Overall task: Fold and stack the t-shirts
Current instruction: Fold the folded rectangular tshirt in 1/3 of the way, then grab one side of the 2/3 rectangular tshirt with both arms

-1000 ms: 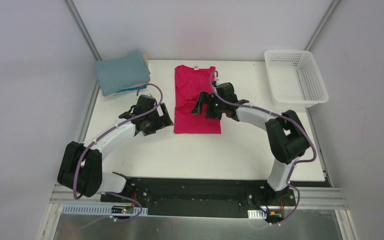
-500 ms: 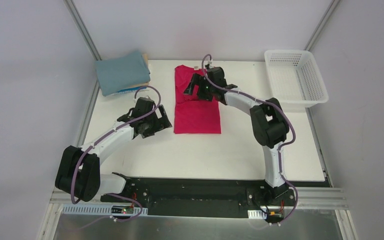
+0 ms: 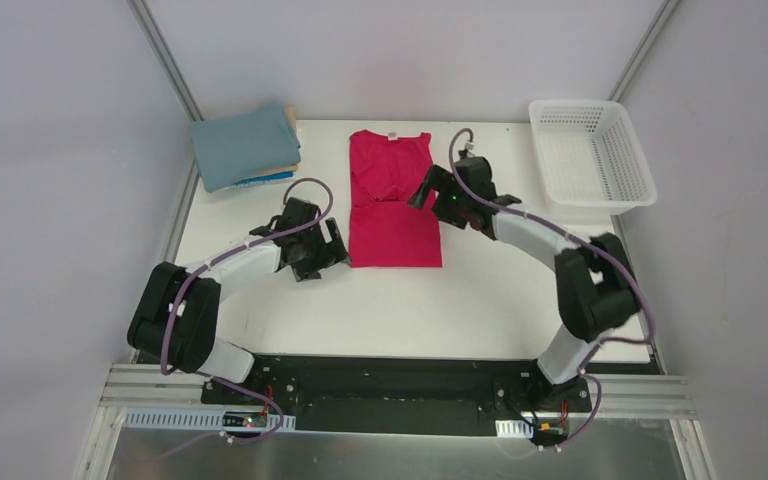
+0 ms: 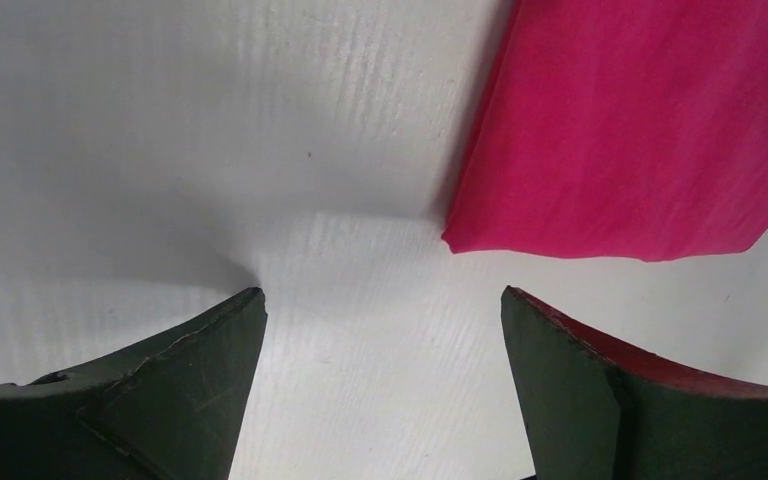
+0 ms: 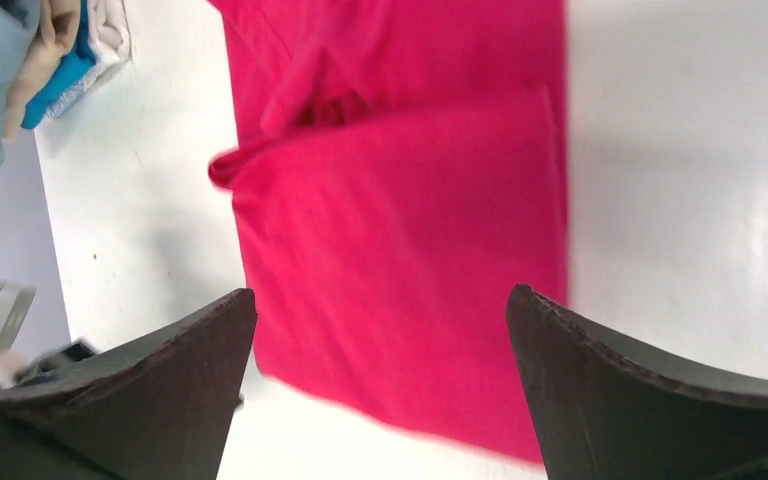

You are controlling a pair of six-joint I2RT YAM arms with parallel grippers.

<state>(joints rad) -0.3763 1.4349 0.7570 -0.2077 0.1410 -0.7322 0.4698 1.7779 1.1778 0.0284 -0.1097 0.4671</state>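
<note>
A crimson-pink t-shirt (image 3: 392, 205) lies flat mid-table, folded into a narrow strip with its collar at the far end. In the left wrist view its near-left corner (image 4: 460, 238) lies just beyond my fingers. My left gripper (image 3: 332, 250) (image 4: 381, 292) is open and low over bare table beside that corner, holding nothing. My right gripper (image 3: 423, 190) (image 5: 380, 292) is open above the pink t-shirt's (image 5: 400, 260) right half, apart from the cloth. A stack of folded t-shirts (image 3: 245, 150) (image 5: 15, 70), teal-grey on top with tan and blue edges below, sits at the far left corner.
A white plastic mesh basket (image 3: 592, 150) stands at the far right corner, overhanging the table edge (image 3: 630, 280). Metal frame posts (image 3: 165, 60) rise at both far corners. Both arms curve in from the near edge.
My right gripper has swung from over the shirt's collar end back to its right side. My left gripper has shifted nearer, toward the shirt's near-left corner.
</note>
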